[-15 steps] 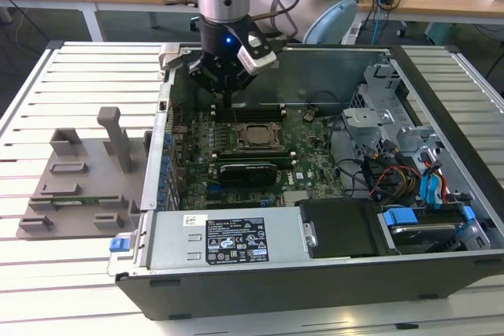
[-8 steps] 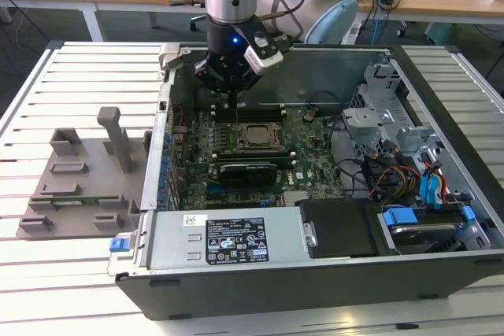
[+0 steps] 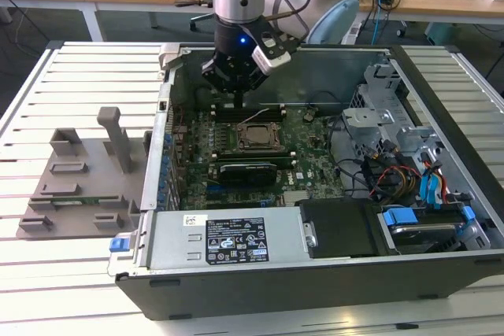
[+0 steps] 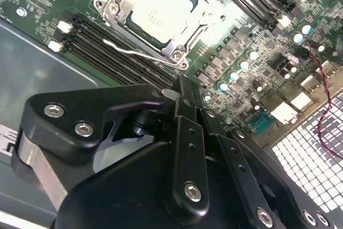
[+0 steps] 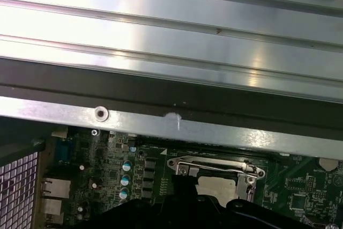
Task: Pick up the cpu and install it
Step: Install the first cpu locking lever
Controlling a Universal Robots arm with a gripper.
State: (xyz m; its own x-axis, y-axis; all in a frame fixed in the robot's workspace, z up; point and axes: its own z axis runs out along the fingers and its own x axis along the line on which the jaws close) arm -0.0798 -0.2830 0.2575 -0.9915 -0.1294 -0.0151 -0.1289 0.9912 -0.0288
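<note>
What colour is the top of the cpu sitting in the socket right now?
Pale silver-grey, shiny. The cpu shows best in the second wrist view.

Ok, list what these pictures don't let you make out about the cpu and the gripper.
- Gripper, exterior view: its fingertips are hard to tell from the dark memory slots behind, so open or shut is unclear.
- Cpu, second wrist view: it lies in the socket frame; whether it is fully seated can't be judged.
- Cpu, first wrist view: the dark gripper body covers its near edge.
</note>
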